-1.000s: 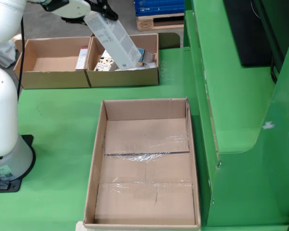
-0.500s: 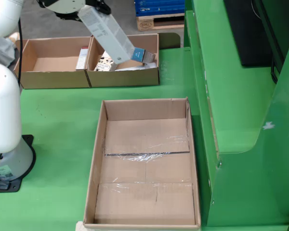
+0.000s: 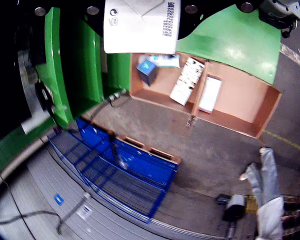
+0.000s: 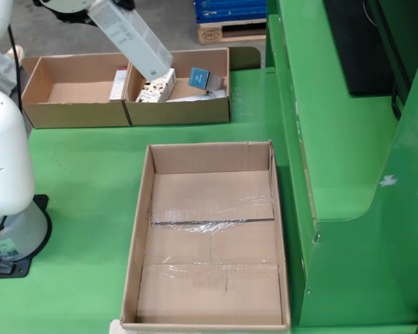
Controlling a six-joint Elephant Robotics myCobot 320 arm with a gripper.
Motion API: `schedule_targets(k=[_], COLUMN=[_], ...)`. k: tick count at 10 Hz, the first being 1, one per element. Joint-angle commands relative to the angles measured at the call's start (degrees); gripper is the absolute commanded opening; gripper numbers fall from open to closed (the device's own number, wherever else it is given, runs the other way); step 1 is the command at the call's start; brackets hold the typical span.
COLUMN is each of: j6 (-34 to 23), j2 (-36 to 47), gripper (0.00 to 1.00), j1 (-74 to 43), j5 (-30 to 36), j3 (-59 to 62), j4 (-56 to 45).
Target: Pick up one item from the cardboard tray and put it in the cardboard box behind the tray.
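currently gripper (image 4: 97,8) clamped on tilted white carton (image 4: 134,40), held aloft over the two-compartment cardboard tray (image 4: 177,111); cardboard box (image 4: 210,236) empty.

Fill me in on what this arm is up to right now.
The white arm is carrying a long white carton, held tilted in the air above the pair of small cardboard trays at the back of the green table. The wrist view looks down past the carton's end flap onto those trays, where a small blue box and a few flat packs still lie. The large cardboard box in front holds no items. The gripper itself can be made out along the top of the wrist view.
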Motion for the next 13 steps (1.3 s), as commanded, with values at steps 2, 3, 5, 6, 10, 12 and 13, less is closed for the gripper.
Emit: schedule_targets(k=[2, 3, 5, 6, 10, 12, 13], j6=[0.36, 0.36, 1.92, 1.92, 3.67, 3.63, 4.57], j2=[1.76, 1.76, 1.55, 1.55, -2.72, -3.03, -3.78], gripper=[0.0, 0.0, 0.0, 0.0, 0.0, 0.0, 0.0], j1=[10.82, 10.82, 17.97, 17.97, 23.51, 23.77, 24.34], j5=[-2.27, -2.27, -4.4, -4.4, -8.77, -8.03, -7.16], j3=[1.31, 1.31, 1.31, 1.31, 1.31, 1.31, 1.31], j4=[1.73, 1.73, 3.6, 3.6, 11.21, 10.01, 9.06])
